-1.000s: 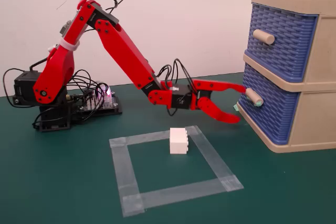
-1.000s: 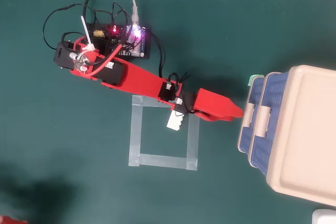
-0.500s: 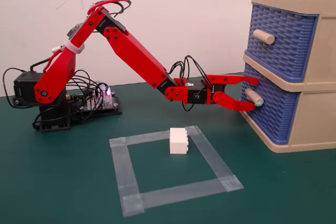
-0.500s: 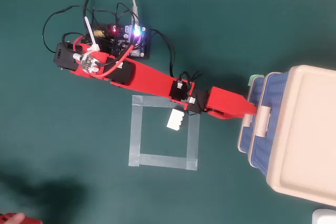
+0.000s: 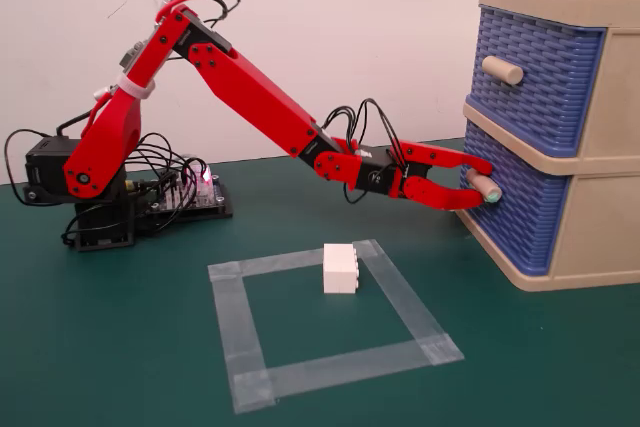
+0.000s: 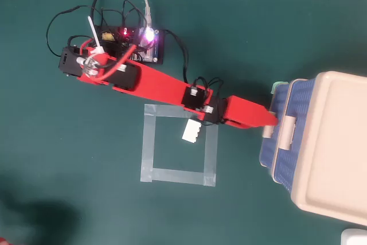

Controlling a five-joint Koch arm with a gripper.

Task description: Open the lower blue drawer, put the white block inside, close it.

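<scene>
While the gripper brackets the lower blue drawer's knob, jaws closed, keep hold of it. Pull straight, away from the worktop's right edge.

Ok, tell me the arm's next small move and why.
Probably keep the end effector closed on the lower blue drawer's knob, and pull. The jaws are closed on the knob, the lower blue drawer looks barely out, and the white block sits in the tape square.

Red arm stretched forward, claw jaws closed on the knob
</scene>
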